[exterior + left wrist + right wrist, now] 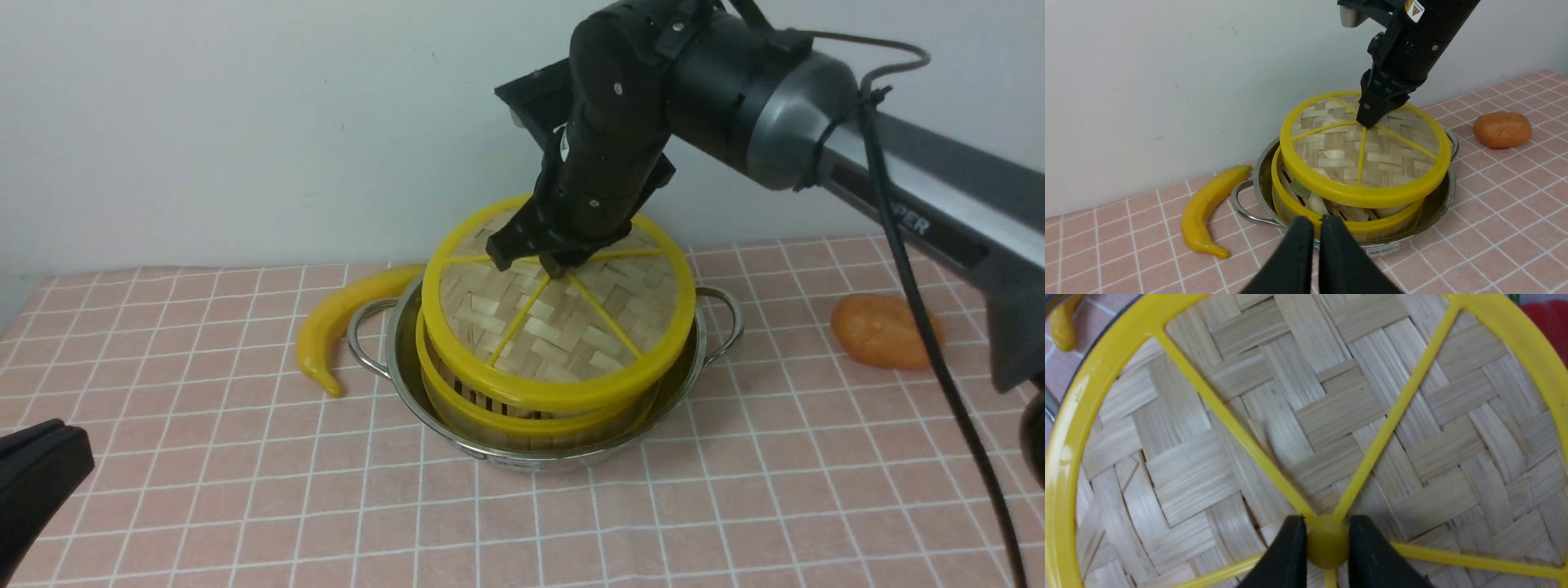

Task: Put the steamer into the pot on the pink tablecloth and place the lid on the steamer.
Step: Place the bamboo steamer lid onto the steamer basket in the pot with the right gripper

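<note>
Your right pincer [529, 258] clamps lid [563, 327] hub | lid tilts over steamer [490, 408] in pot [406, 343], pink tablecloth [245, 490] | banana [343, 322] beside pot, 9 o'clock | orange lump [882, 331], 3 o'clock | your left pincer [1316, 245] closed, 7 o'clock

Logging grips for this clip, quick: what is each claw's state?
Left claw: closed, empty.
Right claw: closed on the lid, at its hub.
</note>
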Controlling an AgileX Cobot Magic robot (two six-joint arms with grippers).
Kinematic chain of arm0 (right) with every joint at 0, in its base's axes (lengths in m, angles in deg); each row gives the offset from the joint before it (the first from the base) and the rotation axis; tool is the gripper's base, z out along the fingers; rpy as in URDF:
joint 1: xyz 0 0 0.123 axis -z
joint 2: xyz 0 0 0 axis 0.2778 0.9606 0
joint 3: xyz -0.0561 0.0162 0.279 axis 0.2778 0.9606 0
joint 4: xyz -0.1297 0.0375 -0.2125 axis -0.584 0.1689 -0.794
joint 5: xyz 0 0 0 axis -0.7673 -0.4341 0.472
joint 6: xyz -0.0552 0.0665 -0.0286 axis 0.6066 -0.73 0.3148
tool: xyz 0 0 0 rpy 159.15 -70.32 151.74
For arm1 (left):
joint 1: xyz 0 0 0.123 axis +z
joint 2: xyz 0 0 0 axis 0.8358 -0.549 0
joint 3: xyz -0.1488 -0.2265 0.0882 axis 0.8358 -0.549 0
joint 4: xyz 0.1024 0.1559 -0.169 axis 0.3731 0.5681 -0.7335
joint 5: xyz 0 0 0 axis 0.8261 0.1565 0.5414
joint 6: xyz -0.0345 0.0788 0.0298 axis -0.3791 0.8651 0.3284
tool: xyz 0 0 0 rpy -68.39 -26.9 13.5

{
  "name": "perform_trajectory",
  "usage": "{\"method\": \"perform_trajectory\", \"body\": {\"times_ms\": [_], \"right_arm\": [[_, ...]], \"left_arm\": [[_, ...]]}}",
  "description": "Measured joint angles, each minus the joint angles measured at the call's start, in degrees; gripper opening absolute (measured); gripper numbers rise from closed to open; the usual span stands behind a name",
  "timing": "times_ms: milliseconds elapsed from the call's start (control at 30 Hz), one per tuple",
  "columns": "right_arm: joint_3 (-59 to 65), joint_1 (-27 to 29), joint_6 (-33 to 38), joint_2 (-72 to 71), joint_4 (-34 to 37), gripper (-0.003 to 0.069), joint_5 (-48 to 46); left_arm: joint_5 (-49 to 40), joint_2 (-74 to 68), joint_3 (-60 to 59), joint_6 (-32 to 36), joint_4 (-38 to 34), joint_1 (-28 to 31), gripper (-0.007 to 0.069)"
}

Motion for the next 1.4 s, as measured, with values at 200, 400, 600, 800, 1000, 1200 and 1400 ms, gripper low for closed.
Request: {"method": "perform_trajectory", "body": {"times_ms": [200, 400, 600, 800, 1000, 1200, 1400], "right_arm": [[0.0, 0.0, 0.7, 0.5, 0.0, 0.0143, 1.4], [0.0, 0.0, 1.3, 2.1, 0.0, 0.0143, 1.7], [0.0, 0.0, 1.4, 3.2, 0.0, 0.0143, 2.2], [-0.4, 0.0, 2.0, 3.6, 0.4, 0.0143, 2.8], [-0.6, 0.0, 2.8, 3.6, 2.4, 0.0143, 3.4], [-0.6, 0.0, 3.0, 3.6, 2.6, 0.0143, 3.6], [-0.7, 0.0, 3.0, 4.4, 2.0, 0.0143, 3.5]], "left_arm": [[0.0, 0.0, 0.0, 0.0, 0.0, 0.0, 0.0022], [0.0, 0.0, 0.0, 0.0, 0.0, 0.0, 0.0022], [0.0, 0.0, 0.0, 0.0, 0.0, 0.0, 0.0022], [0.0, 0.0, 0.0, 0.0, 0.0, 0.0, 0.0022], [0.0, 0.0, 0.0, 0.0, 0.0, 0.0, 0.0022], [0.0, 0.0, 0.0, 0.0, 0.0, 0.0, 0.0022], [0.0, 0.0, 0.0, 0.0, 0.0, 0.0, 0.0022]]}}
